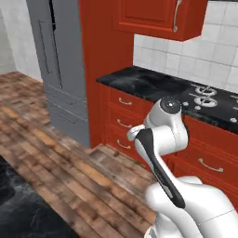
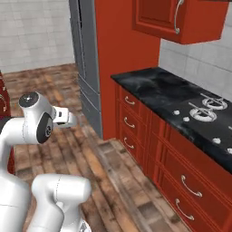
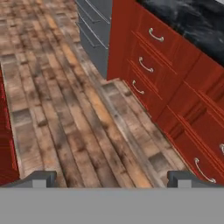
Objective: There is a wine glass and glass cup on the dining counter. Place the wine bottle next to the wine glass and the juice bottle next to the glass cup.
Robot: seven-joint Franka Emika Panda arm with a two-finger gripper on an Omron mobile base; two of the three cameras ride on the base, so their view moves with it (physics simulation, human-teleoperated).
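Wine bottle and juice bottle: can't tell where they are. My gripper is fully open, holding nothing. Below it, wood floor; beyond, red drawers and the wall counter. Likely heavy, slick, breakable: grip mid-body, not neck.

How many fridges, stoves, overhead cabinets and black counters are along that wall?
grey fridge: 1
stove: 1
red overhead cabinet: 1
black wall counter: 1
Total: 4
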